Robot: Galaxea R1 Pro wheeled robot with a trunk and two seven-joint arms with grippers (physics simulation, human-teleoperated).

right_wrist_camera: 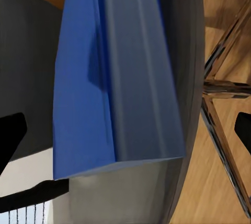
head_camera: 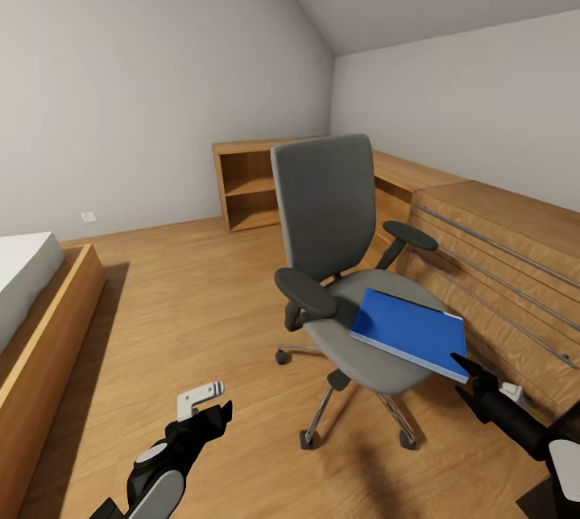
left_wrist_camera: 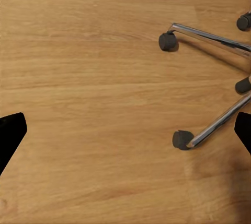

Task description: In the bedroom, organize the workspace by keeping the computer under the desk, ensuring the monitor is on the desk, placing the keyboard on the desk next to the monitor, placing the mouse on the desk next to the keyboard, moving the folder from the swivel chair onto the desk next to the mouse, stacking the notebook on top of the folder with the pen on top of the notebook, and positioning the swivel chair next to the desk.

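The blue folder [head_camera: 411, 332] lies flat on the seat of the swivel chair [head_camera: 326, 213], with one corner sticking out over the seat's front edge, near the wood dresser [head_camera: 499, 277]. The right tool [head_camera: 466, 364] is right at that corner with its two fingers spread wide and the folder's edge between them, so I think it should squeeze slowly so the folder stays level. The left tool [head_camera: 211, 404] hangs wide open over the wood floor [left_wrist_camera: 94, 78], holding nothing.
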